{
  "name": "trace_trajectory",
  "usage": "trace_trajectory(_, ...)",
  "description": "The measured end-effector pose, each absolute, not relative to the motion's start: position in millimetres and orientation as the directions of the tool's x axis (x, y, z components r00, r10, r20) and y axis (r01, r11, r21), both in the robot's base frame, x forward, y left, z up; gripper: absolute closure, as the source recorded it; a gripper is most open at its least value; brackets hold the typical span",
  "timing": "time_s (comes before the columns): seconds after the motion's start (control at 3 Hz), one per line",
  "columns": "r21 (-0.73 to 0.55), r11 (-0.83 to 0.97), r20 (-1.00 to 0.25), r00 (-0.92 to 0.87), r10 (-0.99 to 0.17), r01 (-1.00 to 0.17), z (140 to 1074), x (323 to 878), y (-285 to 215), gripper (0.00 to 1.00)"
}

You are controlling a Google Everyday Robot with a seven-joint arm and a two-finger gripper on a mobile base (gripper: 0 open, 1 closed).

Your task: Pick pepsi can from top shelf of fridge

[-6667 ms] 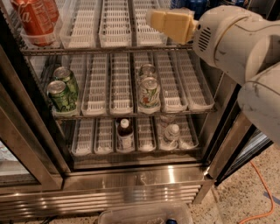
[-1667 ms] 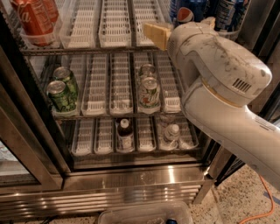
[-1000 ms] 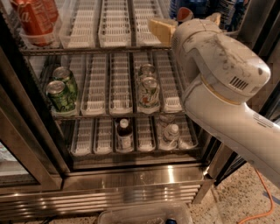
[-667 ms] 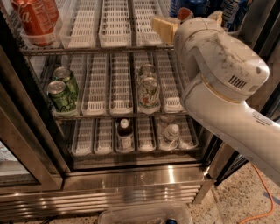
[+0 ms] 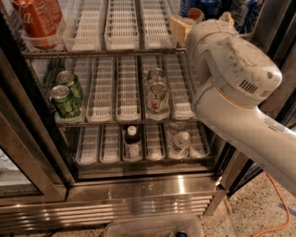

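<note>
Advancing since earlier — gripper [image 5: 183, 28] deeper on top shelf [image 5: 106, 52] | beside pepsi can [image 5: 196, 10] | grip: cannot tell

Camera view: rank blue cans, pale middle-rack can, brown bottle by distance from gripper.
From the gripper, at the top shelf, right side:
1. Blue cans, top shelf, beside it.
2. Pale can, middle rack, below.
3. Brown bottle, bottom rack.
</note>
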State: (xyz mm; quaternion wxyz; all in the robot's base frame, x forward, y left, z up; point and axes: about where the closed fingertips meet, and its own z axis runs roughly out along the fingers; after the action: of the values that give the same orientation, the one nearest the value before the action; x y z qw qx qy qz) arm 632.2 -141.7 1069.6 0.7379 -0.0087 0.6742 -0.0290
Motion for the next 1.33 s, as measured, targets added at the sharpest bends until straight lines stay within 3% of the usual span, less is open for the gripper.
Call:
trace_trajectory(1.0, -0.050, 0.998, -0.994, 0.093, -0.052, 0.027, 1067.1, 639.7, -140.5, 0.35)
trace_trajectory(1.33, -0.048, 0.999, -0.994, 0.097, -0.050, 0.023, 1067.5, 641.2, -139.0, 0.54)
